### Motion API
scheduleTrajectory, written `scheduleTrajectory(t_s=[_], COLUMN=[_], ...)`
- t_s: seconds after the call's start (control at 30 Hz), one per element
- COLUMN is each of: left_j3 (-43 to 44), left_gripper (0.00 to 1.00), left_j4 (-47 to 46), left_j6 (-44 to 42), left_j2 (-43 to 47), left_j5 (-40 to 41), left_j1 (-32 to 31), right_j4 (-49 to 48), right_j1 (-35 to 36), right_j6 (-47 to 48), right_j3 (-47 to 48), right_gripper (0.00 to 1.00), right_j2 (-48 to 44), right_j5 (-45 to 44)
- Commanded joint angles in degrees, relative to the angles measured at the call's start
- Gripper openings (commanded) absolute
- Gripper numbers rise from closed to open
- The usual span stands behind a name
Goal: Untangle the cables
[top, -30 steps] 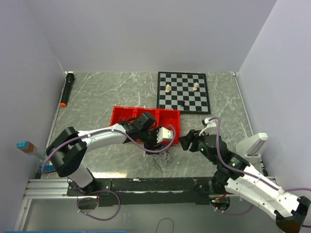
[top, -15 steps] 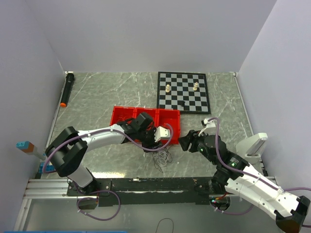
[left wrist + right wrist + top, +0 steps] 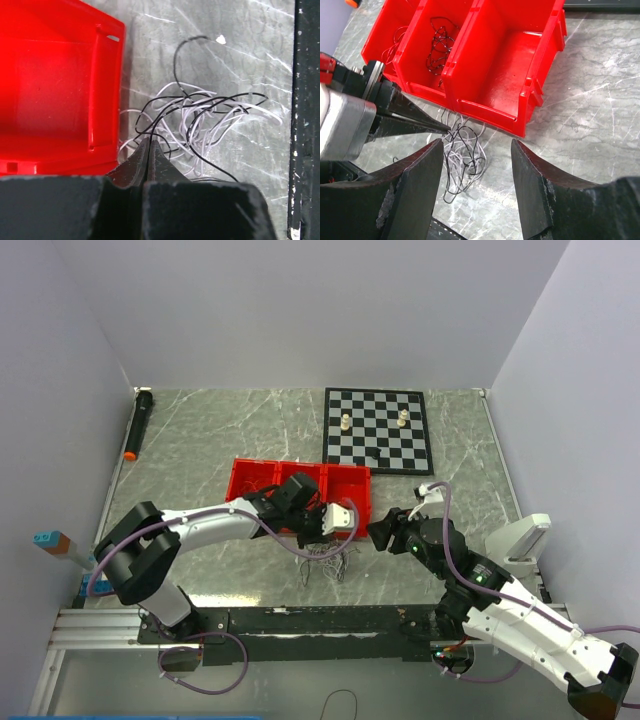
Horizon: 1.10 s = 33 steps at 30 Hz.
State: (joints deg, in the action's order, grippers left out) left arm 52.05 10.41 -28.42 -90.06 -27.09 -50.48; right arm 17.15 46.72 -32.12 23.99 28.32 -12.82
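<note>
A tangle of thin white and black cables (image 3: 331, 562) lies on the marble table just in front of the red bins (image 3: 300, 480). In the left wrist view the cables (image 3: 210, 120) spread out beyond my left gripper (image 3: 148, 142), which is shut with a black strand pinched at its tips. My right gripper (image 3: 476, 145) hovers open above the cables (image 3: 462, 152), nothing between its fingers. The left gripper (image 3: 445, 131) reaches in from the left and touches the top of the bunch. More black cable (image 3: 439, 47) lies in the middle bin.
The red bins (image 3: 530, 75) have three compartments; the nearest one to the tangle holds nothing. A chessboard (image 3: 378, 428) with a few pieces sits at the back. A black marker (image 3: 138, 422) lies at the far left. A black rail (image 3: 306, 120) runs along the near table edge.
My left gripper has gone from open to shut at the bin-side edge of the tangle. The cables have shifted slightly toward the bins. The right arm has barely moved.
</note>
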Motion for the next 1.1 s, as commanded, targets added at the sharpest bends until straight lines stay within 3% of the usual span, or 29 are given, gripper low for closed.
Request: scheduleTrajectory(t_s=[0.0, 0.43, 0.57, 1.07], left_j3=[1.82, 18.51, 24.31, 49.36], left_gripper=[0.01, 0.01, 0.01, 0.01], left_j4=[-0.05, 17.17, 22.27, 21.14], left_j6=[-0.76, 4.34, 3.64, 5.66], left_j2=[2.08, 10.16, 12.45, 14.74], left_j5=[-0.68, -1.82, -3.67, -0.59], left_j1=[-0.59, 0.29, 0.47, 7.85], right_j4=[-2.29, -4.40, -6.07, -8.71], right_j1=[0.04, 0.04, -0.05, -0.05], right_j6=[-0.40, 1.71, 3.02, 3.55], right_j3=[0.01, 2.46, 3.52, 6.25], right_gripper=[0.63, 0.63, 0.68, 0.69], right_j2=[0.42, 4.64, 5.61, 10.09], right_j5=[-0.10, 0.95, 2.27, 3.85])
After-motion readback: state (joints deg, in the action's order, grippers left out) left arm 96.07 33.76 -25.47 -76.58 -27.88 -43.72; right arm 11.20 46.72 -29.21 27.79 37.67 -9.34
